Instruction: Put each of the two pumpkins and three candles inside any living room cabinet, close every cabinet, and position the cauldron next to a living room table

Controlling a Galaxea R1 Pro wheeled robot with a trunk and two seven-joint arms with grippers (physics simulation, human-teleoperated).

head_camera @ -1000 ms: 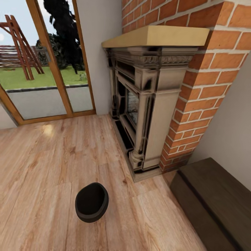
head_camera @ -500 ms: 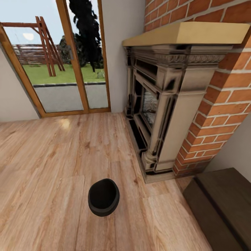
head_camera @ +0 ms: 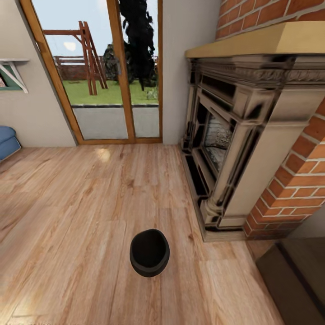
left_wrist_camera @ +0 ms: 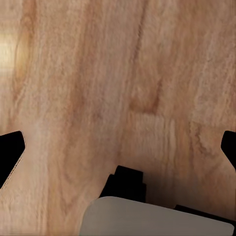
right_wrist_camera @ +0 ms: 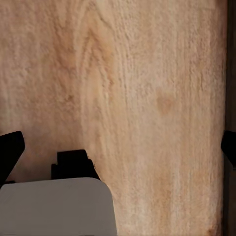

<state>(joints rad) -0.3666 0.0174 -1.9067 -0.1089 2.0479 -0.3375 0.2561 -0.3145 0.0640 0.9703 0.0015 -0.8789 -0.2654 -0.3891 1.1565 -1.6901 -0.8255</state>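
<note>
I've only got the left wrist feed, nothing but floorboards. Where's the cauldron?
Observer: Head view shows the cauldron upright on the wooden floor, ahead of the robot, apart from the fireplace.
Operator: Any cabinet in sight?
Observer: A corner of the cabinet shows at lower right, beside the brick. I cannot tell whether it is closed.
Operator: Right gripper holding anything?
Observer: No. The right gripper is open, with only floorboards between its fingers.

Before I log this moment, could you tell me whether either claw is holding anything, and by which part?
Nothing is held. The left claw and right claw are both open over bare wood floor; the cauldron sits on it untouched.
</note>
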